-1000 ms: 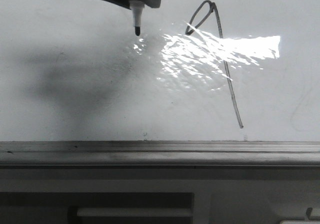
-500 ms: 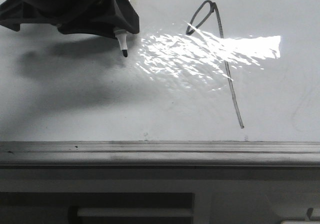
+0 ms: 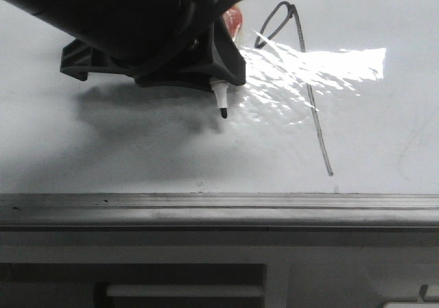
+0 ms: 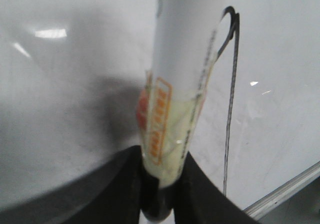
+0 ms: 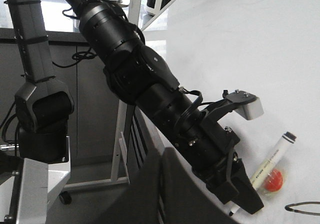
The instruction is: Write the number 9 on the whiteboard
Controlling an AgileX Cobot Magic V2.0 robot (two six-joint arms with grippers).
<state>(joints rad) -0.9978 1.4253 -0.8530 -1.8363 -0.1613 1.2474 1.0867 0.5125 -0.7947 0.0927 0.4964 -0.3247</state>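
The whiteboard (image 3: pixel 103 164) is the surface here, a wide glossy white sheet that fills most of the front view, with a bright glare patch (image 3: pixel 322 64) toward its right half and faint smudges near the right edge. A grey metal edge strip (image 3: pixel 219 208) runs along its near side, and below that sits a grey panel with slots (image 3: pixel 185 280). In the right wrist view the room shows behind the board: dark grey cabinet fronts (image 5: pixel 95 99), a white metal stand leg (image 5: pixel 120 149), and the base of another arm (image 5: pixel 42 114) at the far side.

The left arm (image 3: pixel 137 20) reaches in low over the left and middle of the board, casting a broad soft shadow (image 3: pixel 144 126) on it. The left tool (image 4: pixel 160 184) is clenched on a marker (image 4: pixel 172 119), its dark jaws pressing either side of the barrel. The marker's black tip (image 3: pixel 223 113) points down close above the board, near its middle; I cannot tell whether it touches.

The number 9 (image 3: pixel 302 68) is drawn right of the marker, its small narrow loop near the far edge and its long slanting tail ending close to the near edge strip.

The right tool shows only as dark, blurred fingers at the bottom of the right wrist view.
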